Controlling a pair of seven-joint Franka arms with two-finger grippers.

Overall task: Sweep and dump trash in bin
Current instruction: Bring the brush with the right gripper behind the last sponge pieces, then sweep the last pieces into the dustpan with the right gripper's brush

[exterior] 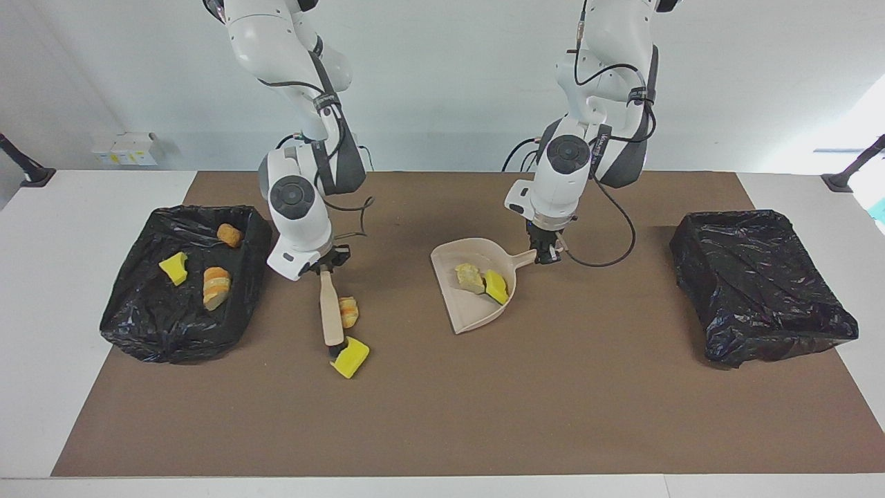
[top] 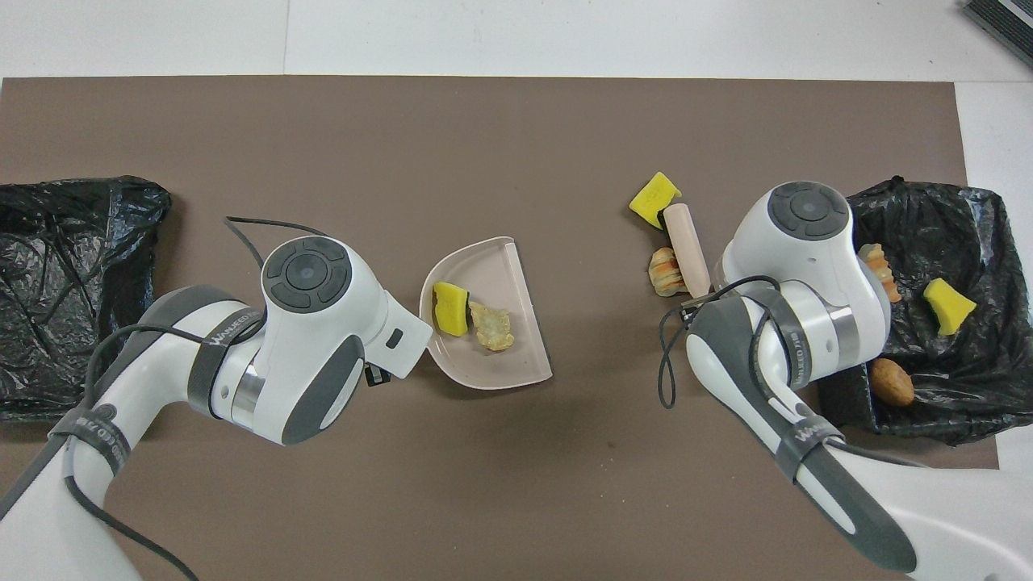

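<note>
Brown mat [exterior: 442,415] covering the white bench [exterior: 69,277].
Small white boxes [exterior: 126,148] sit by the wall at the right arm's end.

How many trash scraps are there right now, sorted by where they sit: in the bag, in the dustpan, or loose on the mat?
In the black bag-lined bin at the right arm's end: 3 (yellow sponge chunk, striped bread-like lump, brown lump)
In the beige plastic dustpan: 2 (pale crumbly lump, yellow sponge piece)
Loose by the beige brush: 2 (orange-beige lump, yellow sponge wedge)
Total: 7
</note>
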